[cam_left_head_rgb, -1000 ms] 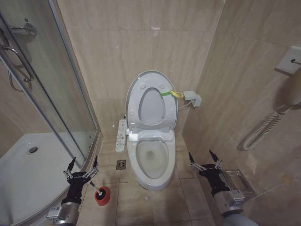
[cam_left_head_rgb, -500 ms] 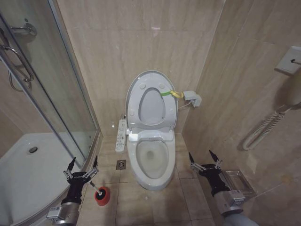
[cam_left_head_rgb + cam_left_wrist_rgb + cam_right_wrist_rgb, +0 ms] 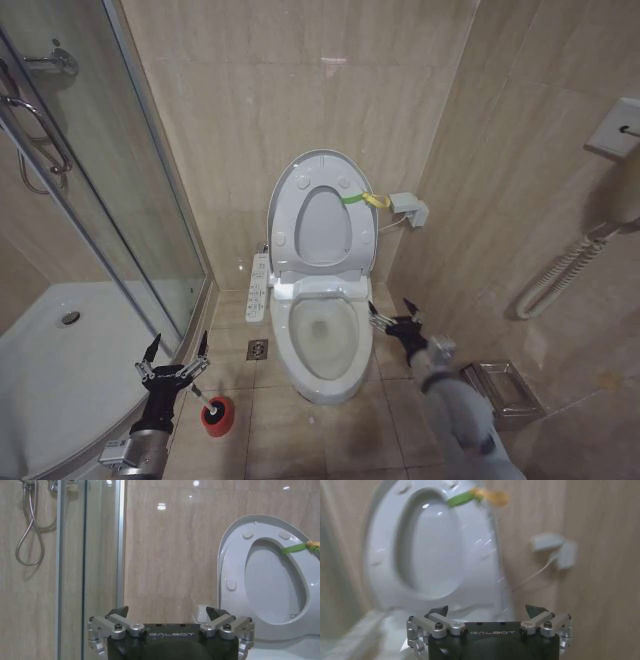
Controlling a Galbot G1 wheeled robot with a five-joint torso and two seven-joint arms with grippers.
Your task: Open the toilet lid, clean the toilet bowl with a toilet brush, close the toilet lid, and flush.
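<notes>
The toilet lid (image 3: 322,225) stands upright against the wall with the seat ring raised against it, and a green-and-yellow strap (image 3: 362,198) hangs at its rim. Below it the toilet bowl (image 3: 322,338) lies uncovered. The toilet brush (image 3: 215,416) stands in its red base on the floor left of the toilet. My left gripper (image 3: 178,346) hovers open just left of the brush. My right gripper (image 3: 390,312) is open beside the bowl's right rim. The left wrist view has the left gripper (image 3: 166,612) facing the tiled wall, with the lid (image 3: 272,581) off to the right. The right wrist view has the right gripper (image 3: 485,611) facing the lid (image 3: 427,551).
A glass shower door (image 3: 100,200) and a white shower tray (image 3: 60,360) fill the left side. A control panel (image 3: 259,287) hangs beside the toilet, above a floor drain (image 3: 258,349). A metal rack (image 3: 505,388), a coiled cord (image 3: 560,275) and a wall box (image 3: 410,208) are on the right.
My right arm has swung left and forward, bringing its gripper from farther right to the bowl's right rim. The left arm has not moved.
</notes>
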